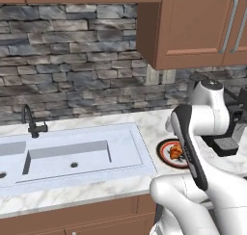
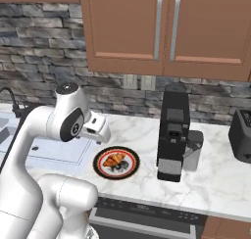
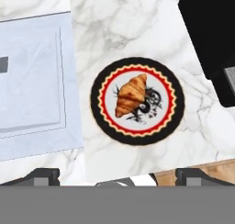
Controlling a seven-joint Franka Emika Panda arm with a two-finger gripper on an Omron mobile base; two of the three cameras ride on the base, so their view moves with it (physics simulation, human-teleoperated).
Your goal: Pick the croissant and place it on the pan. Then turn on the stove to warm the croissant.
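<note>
While the arm stands raised above the marble counter (image 2: 215,169), the gripper (image 3: 117,177) hangs over the plate with its two dark fingertips (image 3: 43,176) set wide apart at the lower edge of the hand view, clamped on nothing and touching nothing. The croissant (image 3: 131,95) lies on the plate (image 3: 98,117), a round dish with a black outer band, a red scalloped ring and a white centre bearing a dark motif. The pastry rests on the left half of that centre as the hand view shows it, lying at a slant, with one tip toward the upper right; it sits flat and whole. From the right base view the croissant (image 2: 113,159) appears on the left-centre part of the plate (image 2: 128,170), and from the left base view the croissant (image 1: 176,152) is partly screened by the arm's forearm, with the plate (image 1: 164,154) just beside the sink. The sink (image 1: 72,157) is a pale basin set into the counter, with a dark faucet (image 1: 30,121) at its back edge. A black coffee machine (image 2: 174,132) stands upright on the counter to the right of the plate, near it but not touching. A dark toaster (image 2: 241,135) sits further right, well apart. Wooden cabinets (image 2: 166,27) hang above, against a grey stone wall (image 1: 62,60).
</note>
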